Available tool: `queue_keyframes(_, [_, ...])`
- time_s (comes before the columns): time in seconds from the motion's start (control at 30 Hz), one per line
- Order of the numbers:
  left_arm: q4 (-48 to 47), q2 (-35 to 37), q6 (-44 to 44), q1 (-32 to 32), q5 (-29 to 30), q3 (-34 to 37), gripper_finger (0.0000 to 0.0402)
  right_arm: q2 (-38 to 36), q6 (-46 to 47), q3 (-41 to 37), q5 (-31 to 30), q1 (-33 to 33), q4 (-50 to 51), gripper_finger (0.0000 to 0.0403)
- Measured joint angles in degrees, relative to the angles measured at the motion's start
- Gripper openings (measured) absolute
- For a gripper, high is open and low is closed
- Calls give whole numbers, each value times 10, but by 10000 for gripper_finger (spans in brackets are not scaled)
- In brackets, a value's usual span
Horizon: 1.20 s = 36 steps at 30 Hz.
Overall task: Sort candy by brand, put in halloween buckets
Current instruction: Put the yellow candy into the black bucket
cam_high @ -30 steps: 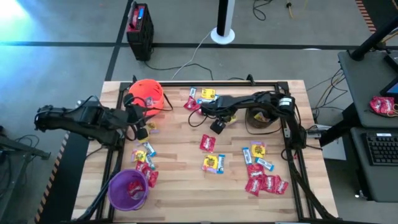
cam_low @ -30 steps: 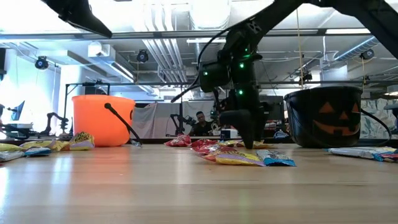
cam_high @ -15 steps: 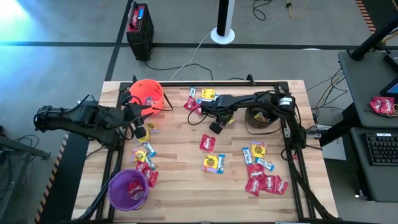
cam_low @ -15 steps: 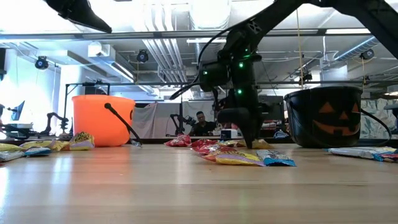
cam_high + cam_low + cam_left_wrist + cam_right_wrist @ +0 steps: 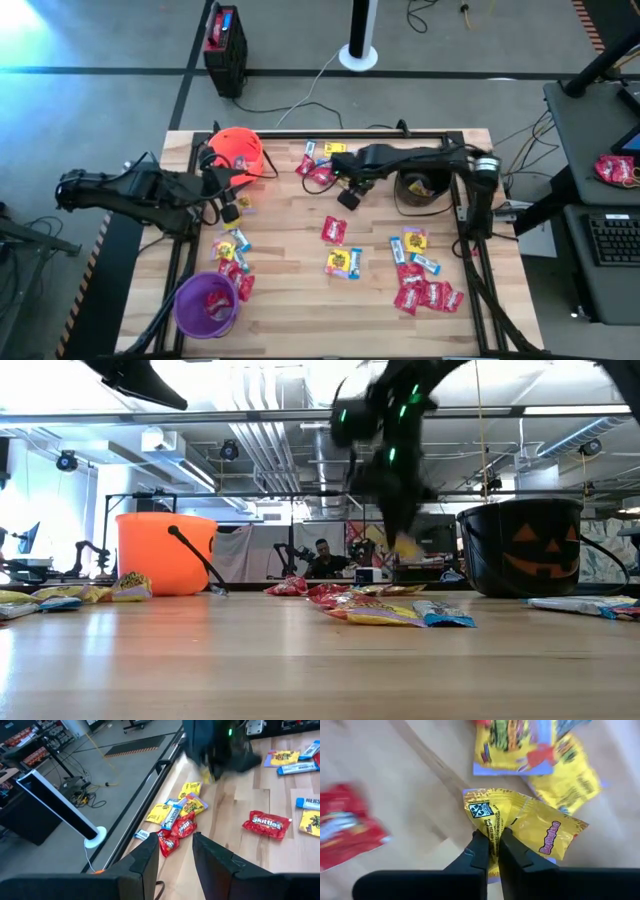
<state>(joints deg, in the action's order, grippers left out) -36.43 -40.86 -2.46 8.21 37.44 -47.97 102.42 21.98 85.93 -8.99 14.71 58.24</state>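
Observation:
My right gripper (image 5: 350, 196) hangs over the table's middle, shut on a yellow candy packet (image 5: 530, 822), seen blurred in the low view (image 5: 405, 545). The black bucket (image 5: 420, 188) stands to its right, the orange bucket (image 5: 237, 150) at the far left and the purple bucket (image 5: 207, 303) at the near left. Loose candy lies flat on the wood: a red packet (image 5: 334, 230), a yellow-and-blue one (image 5: 343, 263), and clusters at the far side (image 5: 320, 162), right (image 5: 425, 293) and left (image 5: 232, 258). My left gripper (image 5: 175, 860) waits open beside the orange bucket, with nothing between its fingers. My right gripper pinches the yellow packet between its two fingers, near the end with the black printed mark (image 5: 489, 827). The fingers come from above, pointing steeply down. The packet is lifted clear of the table and spreads out sideways beyond the fingertips (image 5: 480, 847).
Black frame rails (image 5: 470, 230) run along the table's left, right and far edges. A red bag (image 5: 615, 170) and a keyboard (image 5: 612, 238) sit on a side desk at the right. A person (image 5: 322, 555) shows in the room beyond the table.
My right gripper has shut on the yellow packet that lay on the table, then risen with it. The packet now hangs clear of the wood. The other candies stay where they were.

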Motion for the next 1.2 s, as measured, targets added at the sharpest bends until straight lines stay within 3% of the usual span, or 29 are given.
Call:
queue_keyframes(0.07, [0,-3,0,0,0,0,104,-42,13,0,-15,-1,12,13])
queue_keyframes(0.3, [-5,-5,0,0,0,0,104,-172,130,1,-162,-1,134,13])
queue_keyframes(0.5, [-6,-6,-9,0,0,0,104,-208,285,-6,-214,-1,264,12])
queue_keyframes(0.63, [-5,-5,-11,0,0,0,104,-199,323,-25,-208,-1,298,12])
queue_keyframes(0.93, [-5,-6,-11,0,0,0,104,-186,326,-84,-163,-1,299,12])
queue_keyframes(1.2, [-6,-6,-11,0,-1,1,104,-190,335,-122,-160,-1,296,13])
